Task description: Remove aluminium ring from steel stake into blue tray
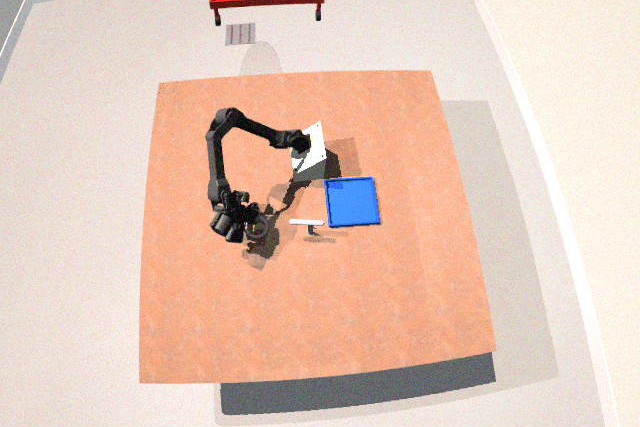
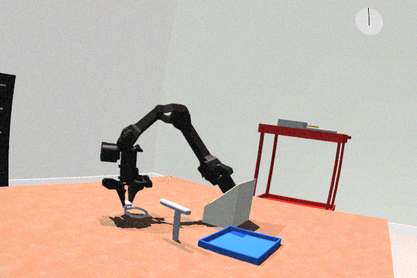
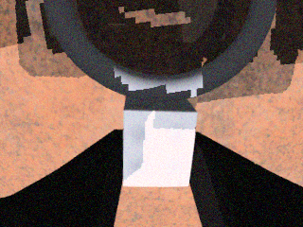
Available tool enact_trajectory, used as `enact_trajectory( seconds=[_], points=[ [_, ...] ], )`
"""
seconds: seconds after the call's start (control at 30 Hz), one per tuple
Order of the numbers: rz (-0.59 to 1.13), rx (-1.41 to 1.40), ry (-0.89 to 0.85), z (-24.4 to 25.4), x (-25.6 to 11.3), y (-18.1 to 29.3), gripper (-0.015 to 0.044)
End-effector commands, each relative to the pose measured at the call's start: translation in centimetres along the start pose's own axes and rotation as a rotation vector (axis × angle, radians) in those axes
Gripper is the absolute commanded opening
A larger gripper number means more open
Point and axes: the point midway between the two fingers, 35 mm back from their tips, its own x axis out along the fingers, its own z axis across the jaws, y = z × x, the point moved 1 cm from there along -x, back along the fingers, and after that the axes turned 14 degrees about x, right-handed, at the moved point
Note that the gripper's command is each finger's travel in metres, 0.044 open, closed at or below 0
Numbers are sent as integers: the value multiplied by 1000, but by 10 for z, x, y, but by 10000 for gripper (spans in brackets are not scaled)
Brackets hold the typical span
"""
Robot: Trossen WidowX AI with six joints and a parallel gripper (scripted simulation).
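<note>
The ring [image 1: 265,227] [image 2: 136,216] [image 3: 85,52], already off the stake [image 1: 306,222] [image 2: 176,226], is held below the end effector [image 1: 247,223] [image 2: 128,204] [image 3: 155,140] by its pinched tab [image 2: 128,204] [image 3: 161,151] alone, so tilting or slipping might be caused by its overhanging weight, or striking by low carriage past the stake toward the farther tray [image 1: 354,202] [image 2: 242,244].

A red cart [image 1: 266,1] [image 2: 303,133] (wheeled) stands beyond the table [image 1: 320,308] [image 2: 84,254].

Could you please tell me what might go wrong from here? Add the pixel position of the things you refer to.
The gripper [image 1: 248,219] [image 2: 127,202] [image 3: 155,140] holds the aluminium ring [image 1: 265,228] [image 2: 136,216] [image 3: 71,43] only by its tab [image 2: 128,205] [image 3: 168,158], so it might tilt or slip. The steel stake [image 1: 306,222] [image 2: 176,226] stands between ring and blue tray [image 1: 353,224] [image 2: 242,246]; a low, straight path could strike it. An imprecise release might leave the ring on the tray's raised rim.
</note>
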Motion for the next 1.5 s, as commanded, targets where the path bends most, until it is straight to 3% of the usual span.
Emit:
enact_trajectory(
  seconds=[0.0,1.1,1.47],
  points=[
    [2,8,15,-4,-11,2,0],
    [-1,4,13,-1,-44,1,0],
    [-136,86,112,-14,-71,-52,0]
  ],
)
